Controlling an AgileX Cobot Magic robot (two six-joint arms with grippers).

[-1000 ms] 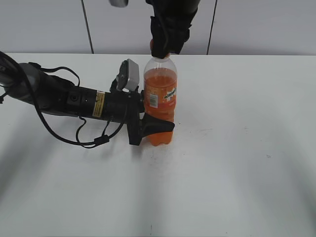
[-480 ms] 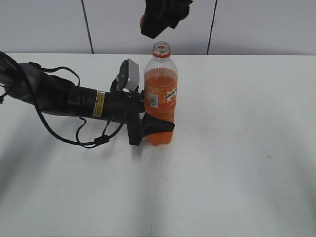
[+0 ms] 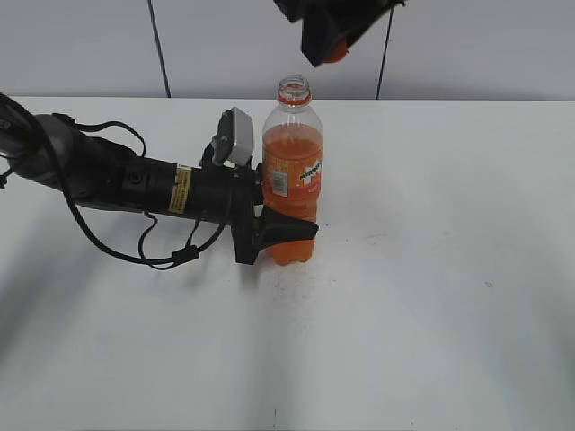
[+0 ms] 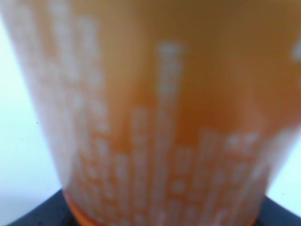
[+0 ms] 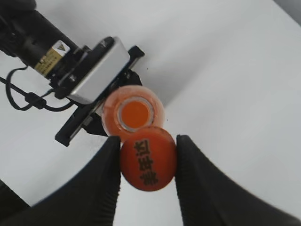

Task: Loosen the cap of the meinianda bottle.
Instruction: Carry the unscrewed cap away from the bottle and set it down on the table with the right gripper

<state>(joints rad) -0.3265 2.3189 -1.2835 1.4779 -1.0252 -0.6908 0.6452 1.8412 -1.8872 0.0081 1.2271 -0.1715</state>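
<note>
Bottle (image 3: 292,184) upright on bench (image 3: 431,269) – orange drink inside, neck uncapped; left gripper (image 3: 274,235) clamps its base, right gripper (image 5: 147,160) pinches cap (image 5: 148,164) above.

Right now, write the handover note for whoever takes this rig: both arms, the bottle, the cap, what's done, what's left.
Left gripper: jaws clamped on the lower body of the meinianda bottle, holding it upright on the white table.
Right gripper: raised above and just right of the bottle, jaws shut on the cap, top with printed characters facing the wrist camera.
Bottle: neck open, drink visible inside the mouth.
Done: cap is not just loosened but fully off.
Left: probably put the cap down or back on, then release the bottle. Keep the left grip firm meanwhile, since the open bottle could spill.
</note>
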